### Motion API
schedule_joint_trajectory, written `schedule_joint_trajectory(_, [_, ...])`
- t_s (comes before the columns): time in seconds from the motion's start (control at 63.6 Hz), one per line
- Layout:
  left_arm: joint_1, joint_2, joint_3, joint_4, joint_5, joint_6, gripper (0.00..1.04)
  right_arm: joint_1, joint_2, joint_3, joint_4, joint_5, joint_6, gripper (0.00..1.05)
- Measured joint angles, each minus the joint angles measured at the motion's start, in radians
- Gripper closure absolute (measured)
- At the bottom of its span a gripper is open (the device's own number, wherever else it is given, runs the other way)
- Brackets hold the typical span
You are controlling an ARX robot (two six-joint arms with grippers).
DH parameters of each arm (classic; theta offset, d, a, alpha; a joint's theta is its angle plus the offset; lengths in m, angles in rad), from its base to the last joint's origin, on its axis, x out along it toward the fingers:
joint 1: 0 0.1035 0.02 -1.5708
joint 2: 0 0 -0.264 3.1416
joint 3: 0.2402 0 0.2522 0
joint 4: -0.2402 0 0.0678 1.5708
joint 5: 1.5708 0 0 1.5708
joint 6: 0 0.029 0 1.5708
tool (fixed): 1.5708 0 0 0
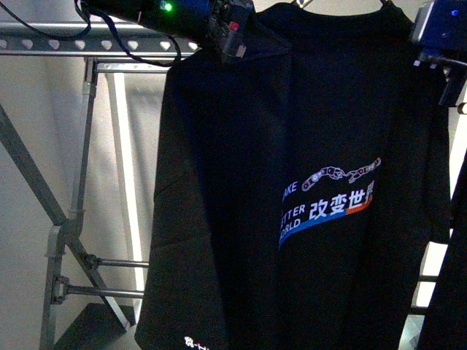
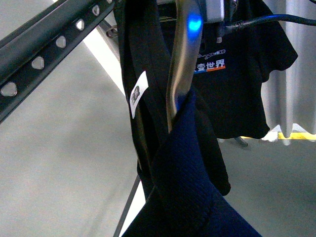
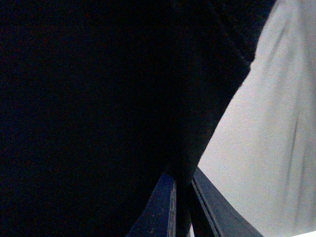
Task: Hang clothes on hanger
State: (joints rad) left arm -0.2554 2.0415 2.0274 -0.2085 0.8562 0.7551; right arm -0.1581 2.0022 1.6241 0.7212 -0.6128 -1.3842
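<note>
A pale wall (image 1: 29, 109) and one bright vertical strip of light (image 1: 125, 189) lie behind everything. In the right wrist view a light curtain (image 3: 281, 123) fills the side.

Nearest are the two grippers. The right gripper (image 3: 183, 177) has both dark-blue fingers (image 3: 165, 207) drawn close together, with black cloth passing between them, so it is pinching the fabric. In the front view it (image 1: 449, 89) sits at the garment's upper right edge. The left gripper (image 1: 232, 38) is pressed against the shoulder on the other side. In its wrist view only one navy padded finger (image 2: 180, 163) shows, beside a curved silvery bar (image 2: 178, 74), so I cannot tell whether those jaws are closed on anything.

One black T-shirt (image 1: 292, 146) hangs full length between the two arms and covers most of the front view. Its white lettering, blue-orange stripe and chain graphic (image 1: 328, 197) face the camera. One white label (image 2: 138, 93) shows on the near fold of cloth.

Behind it stands the grey rack (image 1: 73, 45). Its top rail is punched with round holes, five of them visible in the left wrist view (image 2: 37, 62). Two thin lower bars (image 1: 113, 262) cross its diagonal brace (image 1: 33, 168). Farther off in the left wrist view hangs a printed black shirt (image 2: 217, 69), and I cannot tell whether it is the same garment.
</note>
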Motion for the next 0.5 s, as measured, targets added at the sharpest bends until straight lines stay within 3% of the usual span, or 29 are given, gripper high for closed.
schedule_joint_trajectory(0.503, [-0.003,-0.003,0.000,0.002,0.014,0.010,0.18,-0.158,-0.197,-0.415,0.263,-0.158,0.030,1.01])
